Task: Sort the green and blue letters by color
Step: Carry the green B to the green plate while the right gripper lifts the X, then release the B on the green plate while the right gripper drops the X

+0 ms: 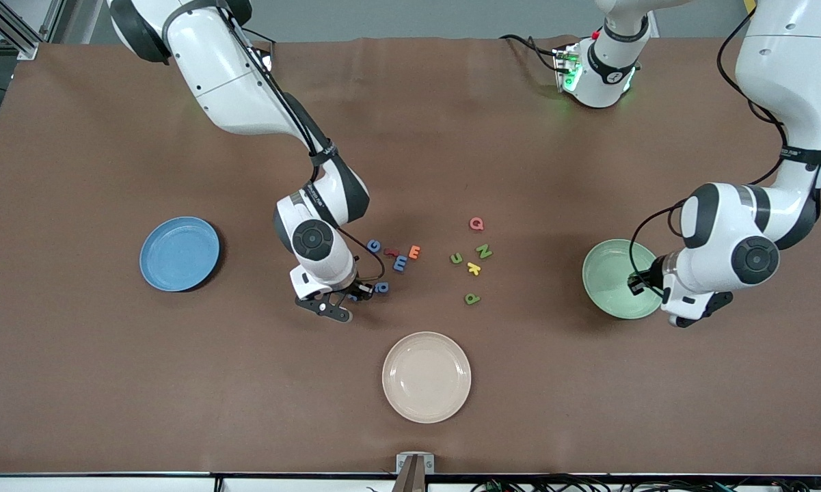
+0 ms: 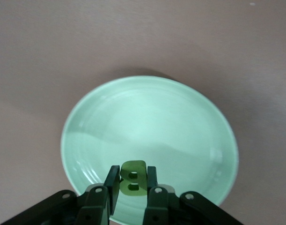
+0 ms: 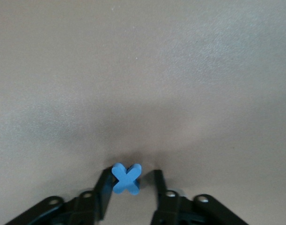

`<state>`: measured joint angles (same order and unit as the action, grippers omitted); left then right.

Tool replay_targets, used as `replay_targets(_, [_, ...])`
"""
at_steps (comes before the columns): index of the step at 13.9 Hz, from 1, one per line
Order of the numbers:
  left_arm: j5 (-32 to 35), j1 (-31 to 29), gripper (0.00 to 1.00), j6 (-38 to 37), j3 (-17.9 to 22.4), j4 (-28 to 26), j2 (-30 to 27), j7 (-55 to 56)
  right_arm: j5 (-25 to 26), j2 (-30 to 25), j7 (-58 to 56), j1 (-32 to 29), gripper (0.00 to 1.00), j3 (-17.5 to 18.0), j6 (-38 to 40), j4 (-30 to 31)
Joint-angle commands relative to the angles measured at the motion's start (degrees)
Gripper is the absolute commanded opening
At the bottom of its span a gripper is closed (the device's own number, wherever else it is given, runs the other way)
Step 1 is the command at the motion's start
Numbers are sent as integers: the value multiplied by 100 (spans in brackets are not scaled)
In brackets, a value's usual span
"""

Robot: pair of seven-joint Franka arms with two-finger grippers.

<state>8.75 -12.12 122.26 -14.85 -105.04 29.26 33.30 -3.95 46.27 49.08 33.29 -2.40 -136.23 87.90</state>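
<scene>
The table is covered with a matt brown sheet that looks like cloth or paper, with faint creases. The 3 plates look like smooth plastic with a soft sheen: the green plate shows pale highlights along its rim, the blue plate and the cream plate shine less. The green B and the blue x look like matt foam with soft rounded edges. The arms' shells are glossy white plastic with black joints, and the fingers are matt black.
</scene>
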Motion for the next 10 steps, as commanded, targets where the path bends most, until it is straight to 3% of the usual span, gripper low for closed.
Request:
replay_targets(1, [292, -97, 1, 52, -61, -69, 88, -130, 96, 163, 128, 37, 6, -41, -53, -159])
replay_targets(2, [398, -149, 1, 131, -61, -96, 114, -130, 105, 155, 111, 37, 1, -41, -27, -159])
replay_targets(5, [828, -273, 1, 586, -61, -402, 132, -139, 315, 23, 14, -129, 0, -50, 253, -159])
replay_targets(7, [917, -351, 1, 781, -70, -500, 158, -139, 623, -126, -361, -348, 0, -41, 754, -185])
replay_targets(10, [917, -352, 1, 878, -70, -518, 203, -139, 641, -853, -1494, -849, 0, -41, 1869, 77])
